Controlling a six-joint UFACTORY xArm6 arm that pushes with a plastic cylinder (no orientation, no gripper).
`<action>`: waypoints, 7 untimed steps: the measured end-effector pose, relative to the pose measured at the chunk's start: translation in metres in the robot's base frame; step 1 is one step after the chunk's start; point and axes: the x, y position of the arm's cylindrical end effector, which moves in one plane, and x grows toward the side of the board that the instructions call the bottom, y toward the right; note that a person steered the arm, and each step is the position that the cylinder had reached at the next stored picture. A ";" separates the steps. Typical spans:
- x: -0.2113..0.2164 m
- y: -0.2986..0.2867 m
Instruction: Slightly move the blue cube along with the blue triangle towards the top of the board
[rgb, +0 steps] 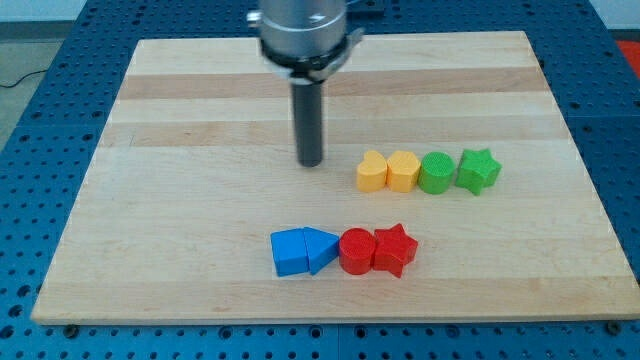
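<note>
Nearest, blue plastic cube (288, 253) touches blue plastic triangle (321, 248) on the wooden table (180, 200); my tip (311, 163), a plain rod tool with nothing to spread or pinch, stands low beyond them.

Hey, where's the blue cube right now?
The blue cube sits near the view's bottom centre, leftmost of the lower row, touching the blue triangle on its right.
</note>
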 end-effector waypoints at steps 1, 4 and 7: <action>0.020 -0.046; 0.123 -0.081; 0.138 -0.015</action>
